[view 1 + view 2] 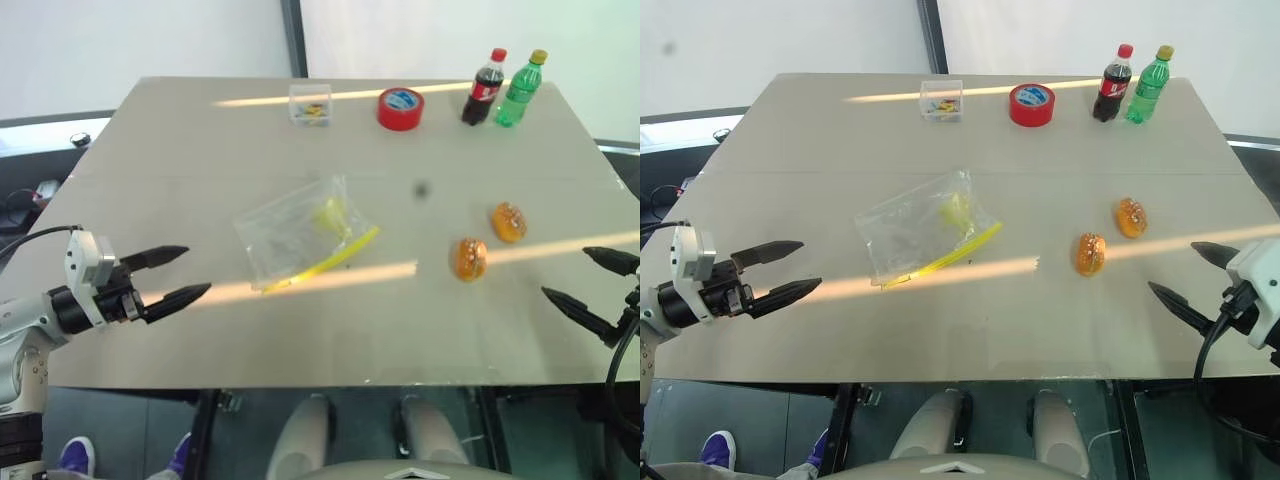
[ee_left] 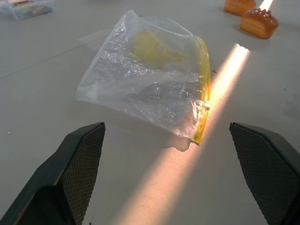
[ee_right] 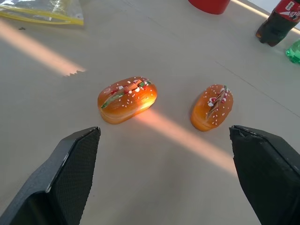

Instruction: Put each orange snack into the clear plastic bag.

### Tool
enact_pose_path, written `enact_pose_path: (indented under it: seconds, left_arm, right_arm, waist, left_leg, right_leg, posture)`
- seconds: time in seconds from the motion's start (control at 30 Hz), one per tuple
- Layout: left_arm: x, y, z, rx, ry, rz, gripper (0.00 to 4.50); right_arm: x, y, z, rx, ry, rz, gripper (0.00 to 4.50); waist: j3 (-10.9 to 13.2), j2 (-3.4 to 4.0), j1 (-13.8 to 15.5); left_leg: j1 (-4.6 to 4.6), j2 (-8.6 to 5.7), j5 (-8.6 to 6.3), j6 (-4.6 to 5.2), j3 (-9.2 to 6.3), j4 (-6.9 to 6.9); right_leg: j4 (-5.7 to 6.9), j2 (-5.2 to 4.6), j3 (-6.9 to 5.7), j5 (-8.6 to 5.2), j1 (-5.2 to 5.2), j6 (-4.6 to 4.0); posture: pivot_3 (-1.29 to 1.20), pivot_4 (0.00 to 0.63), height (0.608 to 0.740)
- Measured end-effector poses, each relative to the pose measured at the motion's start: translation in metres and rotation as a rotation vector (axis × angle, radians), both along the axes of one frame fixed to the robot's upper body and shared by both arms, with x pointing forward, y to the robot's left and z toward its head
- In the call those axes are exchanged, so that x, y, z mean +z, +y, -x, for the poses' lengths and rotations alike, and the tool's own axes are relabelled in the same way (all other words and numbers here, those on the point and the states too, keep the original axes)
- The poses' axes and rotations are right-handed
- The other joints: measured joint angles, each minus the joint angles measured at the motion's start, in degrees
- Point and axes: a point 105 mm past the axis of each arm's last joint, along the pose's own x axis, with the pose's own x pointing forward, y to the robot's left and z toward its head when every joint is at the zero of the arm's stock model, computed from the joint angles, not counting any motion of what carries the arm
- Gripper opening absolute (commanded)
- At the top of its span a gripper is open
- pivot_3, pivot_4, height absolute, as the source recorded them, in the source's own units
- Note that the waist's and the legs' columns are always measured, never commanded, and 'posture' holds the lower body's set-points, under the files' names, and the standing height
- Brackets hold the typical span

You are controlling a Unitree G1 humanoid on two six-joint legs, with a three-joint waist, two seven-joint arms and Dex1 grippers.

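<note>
Two orange snacks lie on the grey table (image 1: 200,150), both shaped like little burgers with pale speckles. One snack (image 3: 127,99) sits just ahead of the right gripper (image 1: 592,288), in line with the gap between its jaws and towards the left one; the other snack (image 3: 212,107) rests beside it, nearer the right jaw. The two are close together but apart. The right gripper's jaws stand spread wide with nothing between them.

One clear plastic bag (image 2: 150,84) lies crumpled and flat on the table ahead of the left gripper (image 1: 180,275), centred on the gap between its jaws and well short of being touched. Its yellow seal strip (image 2: 204,93) runs along the edge facing the snacks, and something yellow shows through the film. The left gripper's jaws are likewise spread wide and empty.

Far beyond both grippers, along the table's back edge, stand one small clear box (image 1: 310,104), one red tape roll (image 1: 400,108), one cola bottle (image 1: 484,88) and one green bottle (image 1: 521,90), the two bottles just beside each other.
</note>
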Motion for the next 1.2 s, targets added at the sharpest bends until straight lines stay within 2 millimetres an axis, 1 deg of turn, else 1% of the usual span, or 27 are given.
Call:
enact_pose_path:
  seconds: [0.1,0.2,0.3,0.4,0.47,0.5,0.6,0.63,0.67,0.77,0.8,0.83,0.9,1.03,1.07,1.1,1.13,1.2]
  left_arm:
    - [0.0,0.0,-0.001,0.0,0.004,0.0,4.48]
    - [-0.001,-0.006,-0.008,0.011,0.018,0.03,4.48]
    - [-0.004,-0.01,-0.011,0.037,0.055,0.073,4.48]
    - [-0.002,-0.015,-0.013,0.052,0.102,0.135,4.48]
    - [-0.004,-0.016,-0.016,0.078,0.165,0.187,4.48]
    - [-0.008,-0.015,-0.018,0.121,0.234,0.209,4.48]
    - [-0.013,-0.015,-0.027,0.194,0.401,0.282,4.48]
    - [-0.014,-0.014,-0.031,0.216,0.453,0.33,4.48]
    - [-0.015,-0.013,-0.032,0.229,0.482,0.352,4.48]
    - [-0.027,-0.009,-0.037,0.294,0.587,0.403,4.48]
    - [-0.031,-0.01,-0.038,0.3,0.613,0.418,4.48]
    - [-0.035,-0.013,-0.039,0.3,0.64,0.436,4.48]
    - [-0.035,-0.021,-0.041,0.276,0.665,0.472,4.48]
    - [-0.036,-0.032,-0.046,0.25,0.686,0.496,4.48]
    - [-0.038,-0.037,-0.049,0.237,0.693,0.504,4.48]
    - [-0.04,-0.051,-0.056,0.199,0.699,0.532,4.48]
    - [-0.041,-0.057,-0.059,0.182,0.706,0.545,4.48]
    - [-0.041,-0.062,-0.063,0.172,0.714,0.566,4.48]
  right_arm:
    - [0.001,0.0,-0.001,-0.006,-0.005,-0.007,4.5]
    - [0.01,0.007,-0.01,0.011,-0.051,-0.026,4.5]
    - [0.012,0.013,-0.015,0.029,-0.06,-0.041,4.5]
    - [0.014,0.023,-0.021,0.058,-0.078,-0.05,4.5]
    - [0.017,0.032,-0.027,0.083,-0.1,-0.057,4.5]
    - [0.018,0.038,-0.032,0.097,-0.115,-0.066,4.5]
    - [0.019,0.063,-0.04,0.171,-0.133,-0.098,4.5]
    - [0.018,0.078,-0.04,0.215,-0.134,-0.11,4.5]
    - [0.016,0.086,-0.039,0.244,-0.132,-0.114,4.5]
    - [0.01,0.107,-0.037,0.306,-0.117,-0.128,4.5]
    - [0.008,0.111,-0.037,0.316,-0.111,-0.133,4.5]
    - [0.007,0.113,-0.036,0.322,-0.107,-0.135,4.5]
    - [0.004,0.119,-0.035,0.338,-0.101,-0.135,4.5]
    - [0.004,0.122,-0.033,0.348,-0.103,-0.133,4.5]
    - [0.004,0.123,-0.033,0.351,-0.11,-0.131,4.5]
    - [0.004,0.128,-0.032,0.369,-0.112,-0.142,4.5]
    - [0.004,0.13,-0.031,0.374,-0.113,-0.146,4.5]
    - [0.004,0.132,-0.031,0.375,-0.117,-0.157,4.5]
  waist:
    - [0.0,0.0,0.0]
    - [0.0,0.0,0.0]
    - [0.0,0.0,0.0]
    - [0.0,0.0,-0.1]
    - [0.0,0.0,-0.1]
    - [0.0,-0.01,-0.1]
    - [0.0,0.0,-0.1]
    - [0.0,0.0,-0.1]
    - [0.0,0.0,-0.1]
    - [0.0,0.0,-0.1]
    - [0.0,0.0,-0.1]
    - [0.0,-0.01,-0.1]
    - [0.0,-0.02,0.1]
    - [0.0,-0.01,0.1]
    - [0.0,0.02,0.1]
    - [-0.1,0.08,0.3]
    - [-0.2,0.1,0.3]
    - [-0.2,0.1,0.3]
  left_leg:
    - [0.0,0.0,0.0,0.0,0.0,0.0]
    - [0.01,0.01,0.0,0.0,0.01,0.01]
    - [0.01,0.01,0.0,0.0,0.0,0.01]
    - [0.0,0.0,0.0,0.01,0.0,0.01]
    - [0.01,0.0,0.0,0.01,-0.01,0.01]
    - [0.02,0.0,0.0,0.01,-0.03,0.01]
    - [0.02,0.0,0.0,0.01,-0.1,0.04]
    - [0.01,-0.02,0.0,0.0,-0.14,0.04]
    - [0.0,-0.03,0.0,0.01,-0.15,0.04]
    - [-0.04,-0.07,0.0,0.0,-0.14,0.04]
    - [-0.06,-0.08,0.0,0.0,-0.14,0.04]
    - [-0.09,-0.09,0.0,0.0,-0.15,0.04]
    - [-0.09,-0.11,0.0,0.0,-0.19,0.05]
    - [-0.06,-0.16,0.0,0.0,-0.21,0.06]
    - [-0.02,-0.16,0.0,0.0,-0.19,0.06]
    - [-0.02,-0.22,0.01,-0.01,-0.24,0.09]
    - [-0.02,-0.26,0.01,0.0,-0.24,0.1]
    - [-0.01,-0.28,0.01,0.0,-0.24,0.1]
  right_leg:
    - [0.0,0.0,0.01,0.0,0.0,0.0]
    - [0.01,0.02,0.01,0.0,0.0,0.0]
    - [0.02,0.03,0.0,0.0,0.0,0.0]
    - [0.02,0.02,0.0,0.01,0.0,0.01]
    - [0.04,0.04,-0.01,0.01,0.0,0.01]
    - [0.05,0.07,-0.03,0.01,0.0,0.01]
    - [0.1,0.14,-0.09,0.01,0.0,0.02]
    - [0.11,0.15,-0.12,0.01,-0.01,0.02]
    - [0.11,0.15,-0.12,0.01,-0.01,0.02]
    - [0.08,0.12,-0.1,0.01,-0.03,0.02]
    - [0.08,0.11,-0.09,0.01,-0.05,0.02]
    - [0.07,0.1,-0.1,0.01,-0.05,0.02]
    - [0.08,0.08,-0.13,0.01,-0.04,0.02]
    - [0.13,0.03,-0.13,0.01,-0.03,0.01]
    - [0.16,0.02,-0.1,0.01,-0.02,0.01]
    - [0.19,0.0,-0.14,0.01,-0.01,0.02]
    - [0.2,-0.03,-0.13,0.01,0.0,0.02]
    - [0.2,-0.03,-0.12,0.01,0.0,0.02]
  posture:
    - [0.0,0.15,0.74]
    - [0.0,0.15,0.74]
    - [0.0,0.15,0.74]
    - [0.0,0.15,0.74]
    - [0.0,0.15,0.74]
    - [0.0,0.15,0.74]
    - [0.0,0.15,0.74]
    - [0.0,0.15,0.74]
    - [0.0,0.15,0.74]
    - [0.0,0.15,0.74]
    - [0.0,0.15,0.74]
    - [0.0,0.15,0.74]
    - [0.0,0.15,0.74]
    - [0.0,0.15,0.74]
    - [0.0,0.15,0.74]
    - [0.0,0.15,0.74]
    - [0.0,0.15,0.74]
    - [0.0,0.15,0.74]
